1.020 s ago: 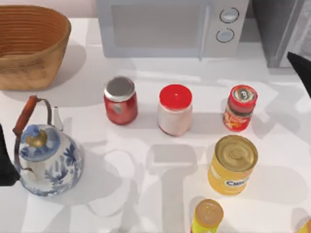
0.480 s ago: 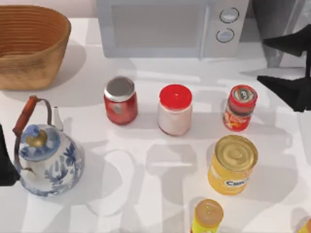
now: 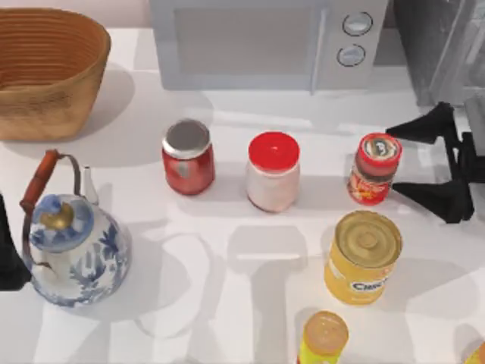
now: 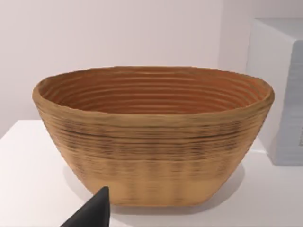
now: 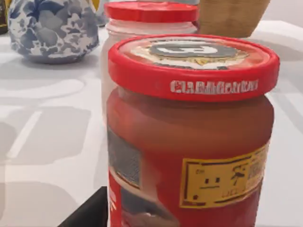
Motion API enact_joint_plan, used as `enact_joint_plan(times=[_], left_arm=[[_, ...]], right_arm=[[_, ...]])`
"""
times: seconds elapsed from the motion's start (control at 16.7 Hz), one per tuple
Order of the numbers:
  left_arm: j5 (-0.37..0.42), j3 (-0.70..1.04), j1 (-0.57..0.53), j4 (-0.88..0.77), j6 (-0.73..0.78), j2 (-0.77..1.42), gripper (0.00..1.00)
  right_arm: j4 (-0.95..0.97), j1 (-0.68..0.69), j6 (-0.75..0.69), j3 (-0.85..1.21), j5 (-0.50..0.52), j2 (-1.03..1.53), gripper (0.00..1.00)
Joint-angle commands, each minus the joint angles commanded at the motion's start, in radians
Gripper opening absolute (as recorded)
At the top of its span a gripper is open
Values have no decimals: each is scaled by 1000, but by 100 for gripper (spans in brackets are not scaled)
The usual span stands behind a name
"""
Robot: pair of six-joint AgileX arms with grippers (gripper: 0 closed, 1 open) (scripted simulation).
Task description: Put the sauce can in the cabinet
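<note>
The sauce can [image 3: 374,168] is a slim red cylinder with a printed lid, standing upright at the table's right side, in front of the microwave. My right gripper [image 3: 405,159] is open just to the can's right, one fingertip level with the can's far side and the other with its near side, touching nothing. Seen from the right wrist, the sauce can [image 5: 189,132] stands very close. The dark grey cabinet [image 3: 432,45] stands at the back right corner. My left gripper [image 3: 9,258] is parked at the table's left edge beside the teapot.
A microwave [image 3: 265,42] stands at the back, a wicker basket [image 3: 49,68] at back left, a blue-and-white teapot [image 3: 72,243] at left. A red jar with silver lid [image 3: 187,157] and a white jar with red lid [image 3: 273,172] stand left of the can. A big yellow can [image 3: 362,258] is in front.
My right gripper has come in from the right edge, moving forward and left until its open fingers stand beside the sauce can. The left arm and the objects have not moved.
</note>
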Motion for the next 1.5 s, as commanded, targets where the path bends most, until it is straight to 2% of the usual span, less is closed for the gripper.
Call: enact_joint_plan(times=[0.36, 0.42, 0.66, 1.5], left_arm=[[0, 0, 0, 0, 0, 0, 100], [0, 0, 0, 0, 0, 0, 100], [0, 0, 0, 0, 0, 0, 100], [0, 0, 0, 0, 0, 0, 100]], right_arm=[[20, -2, -1, 17, -25, 33, 100], [25, 4, 0, 89, 51, 70, 100], [41, 40, 27, 78, 32, 84, 100], [353, 137, 289, 52, 115, 112, 100]])
